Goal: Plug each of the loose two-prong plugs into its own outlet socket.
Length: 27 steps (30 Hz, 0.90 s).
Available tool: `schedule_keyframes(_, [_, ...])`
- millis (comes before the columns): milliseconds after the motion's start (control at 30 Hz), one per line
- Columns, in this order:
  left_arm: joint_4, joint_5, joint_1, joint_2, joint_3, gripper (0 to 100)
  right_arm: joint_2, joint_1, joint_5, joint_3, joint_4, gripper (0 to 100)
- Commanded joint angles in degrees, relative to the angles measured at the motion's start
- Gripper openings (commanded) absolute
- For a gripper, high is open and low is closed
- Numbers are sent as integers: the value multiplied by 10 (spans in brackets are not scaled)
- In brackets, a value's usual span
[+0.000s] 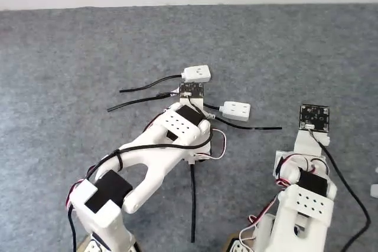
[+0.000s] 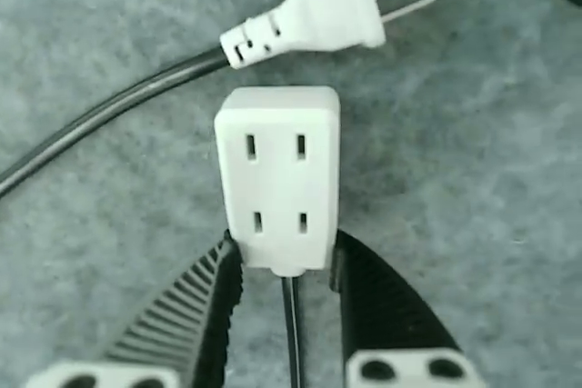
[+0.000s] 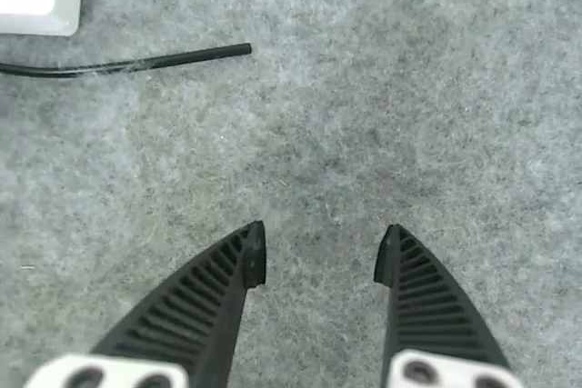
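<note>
While the left pincer (image 2: 283, 252) clamps the socket (image 2: 277, 161) beside a loose plug (image 2: 318, 14), the right pincer (image 3: 320, 256) hangs, jaws apart, above the carpet (image 3: 427, 88).

Between black ribbed fingers (image 2: 195, 315), a white socket block (image 2: 277, 179); beyond them, a white plug (image 2: 314, 15), black cord (image 2: 109, 111), mottled grey carpet (image 2: 491, 161).

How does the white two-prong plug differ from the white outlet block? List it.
The white two-prong plug shows bare metal prongs; the white outlet block shows two pairs of slots. The plug lies free and slanted; the block sits between the fingertips of the left gripper. Both are white with black cords.
</note>
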Motion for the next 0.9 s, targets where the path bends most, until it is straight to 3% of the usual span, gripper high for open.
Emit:
schedule_keyframes(0, [-8,2,-4,-32,-7,119,-6,-4,8,-4,-13,198])
schedule_keyframes(167, [-7,44,5,-26,-6,245,-6,-4,9,-4,-13,198])
schedule_keyframes(633, [16,37,-2,-38,-1,250,-6,-5,8,-7,-8,198])
schedule_keyframes(867, [-40,-2,-2,-207,103,250,-6,-6,7,-10,-4,198])
